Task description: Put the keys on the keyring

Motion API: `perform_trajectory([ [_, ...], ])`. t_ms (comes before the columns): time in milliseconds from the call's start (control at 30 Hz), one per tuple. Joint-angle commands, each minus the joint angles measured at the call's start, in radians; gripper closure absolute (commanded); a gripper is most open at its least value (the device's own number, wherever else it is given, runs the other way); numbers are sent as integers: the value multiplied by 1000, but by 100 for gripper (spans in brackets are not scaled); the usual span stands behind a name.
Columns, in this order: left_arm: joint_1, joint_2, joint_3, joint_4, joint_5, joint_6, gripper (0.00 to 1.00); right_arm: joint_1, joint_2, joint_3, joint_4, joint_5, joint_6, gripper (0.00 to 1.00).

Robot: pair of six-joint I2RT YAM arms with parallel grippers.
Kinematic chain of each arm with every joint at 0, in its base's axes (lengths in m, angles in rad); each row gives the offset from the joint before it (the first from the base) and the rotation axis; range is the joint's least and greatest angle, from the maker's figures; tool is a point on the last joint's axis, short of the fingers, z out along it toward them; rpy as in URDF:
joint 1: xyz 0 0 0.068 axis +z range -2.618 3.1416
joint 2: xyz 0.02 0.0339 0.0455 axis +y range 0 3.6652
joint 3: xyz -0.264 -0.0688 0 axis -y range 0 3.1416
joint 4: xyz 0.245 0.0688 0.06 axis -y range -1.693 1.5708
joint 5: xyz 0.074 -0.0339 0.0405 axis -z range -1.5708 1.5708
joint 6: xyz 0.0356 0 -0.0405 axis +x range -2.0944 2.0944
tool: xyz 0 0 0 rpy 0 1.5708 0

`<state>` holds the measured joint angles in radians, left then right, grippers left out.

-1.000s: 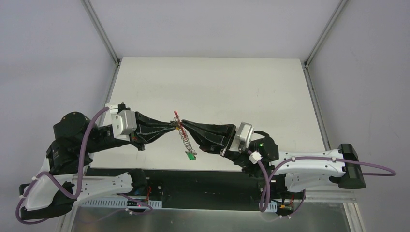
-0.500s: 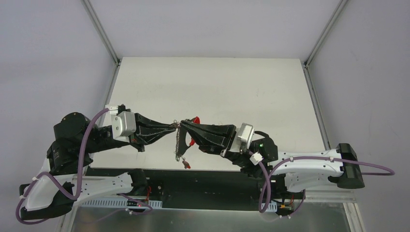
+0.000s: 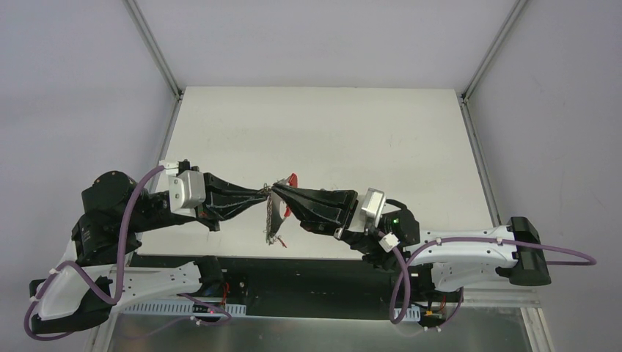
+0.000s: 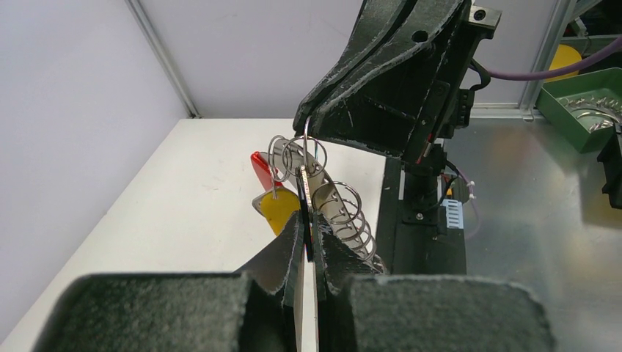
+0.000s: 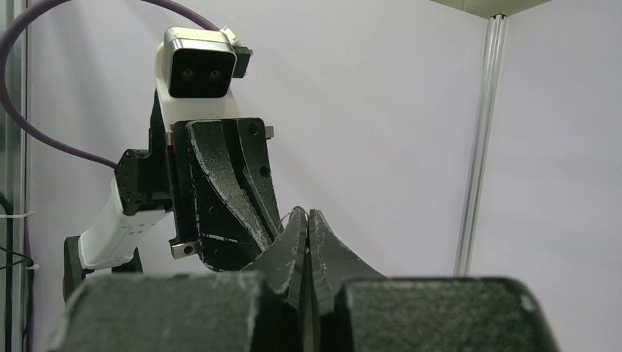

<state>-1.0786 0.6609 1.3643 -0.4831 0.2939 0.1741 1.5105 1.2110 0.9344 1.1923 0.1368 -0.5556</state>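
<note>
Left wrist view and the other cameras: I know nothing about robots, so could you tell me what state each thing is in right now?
keyring: lifted, hanging in mid-air.
black-tagged key: pinched edge-on against the wire loops; I cannot tell whether it is threaded on.
yellow tag: dangling from a loop of the keyring.
left gripper: shut on the black-tagged key.
right gripper: shut on a wire loop at the top of the keyring.

White rect. tabletop (image 3: 330, 132), matte, pale grey walls (image 3: 73, 88) at L, R & far sides, metal posts (image 3: 155, 53) at far corners, black strip (image 3: 308, 273) along near edge, sheet metal (image 3: 330, 334) past it
</note>
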Motion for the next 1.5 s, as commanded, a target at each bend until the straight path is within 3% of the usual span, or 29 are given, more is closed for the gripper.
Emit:
perform_trajectory([
  [0,0,-3,-11,1,56,-3,100,-4,-22,40,142,-9,-12,100],
  [1467,0,-12,-32,-18,52,2,100,20,-43,43,174,1,-56,100],
])
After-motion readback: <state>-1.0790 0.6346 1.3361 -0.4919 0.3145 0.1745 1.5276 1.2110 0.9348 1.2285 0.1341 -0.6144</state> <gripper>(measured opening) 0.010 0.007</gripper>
